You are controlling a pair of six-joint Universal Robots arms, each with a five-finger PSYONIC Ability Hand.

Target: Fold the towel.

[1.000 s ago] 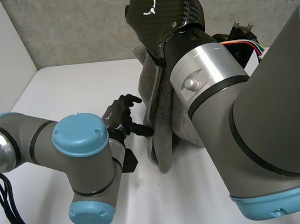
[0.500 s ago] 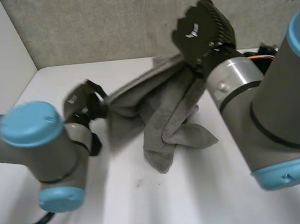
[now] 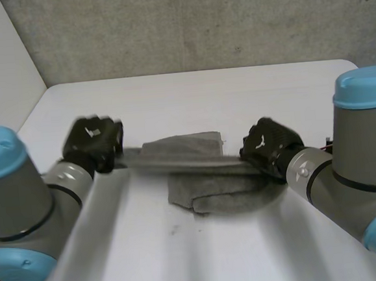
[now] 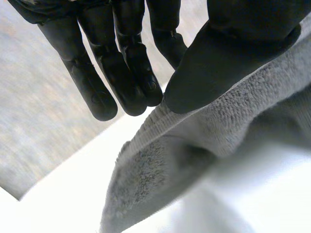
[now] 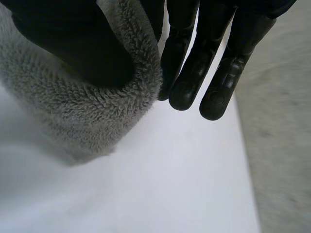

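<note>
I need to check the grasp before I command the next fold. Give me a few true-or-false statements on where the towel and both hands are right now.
1. The grey towel is stretched between the left hand and the right hand. True.
2. The right hand is open and off the towel. False: in the right wrist view its thumb pinches a towel edge against its fingers.
3. The left hand's thumb presses a towel edge against its fingers. True.
4. The whole towel hangs clear of the white table. False: a bunched part lies on the table below the stretched edge.
</note>
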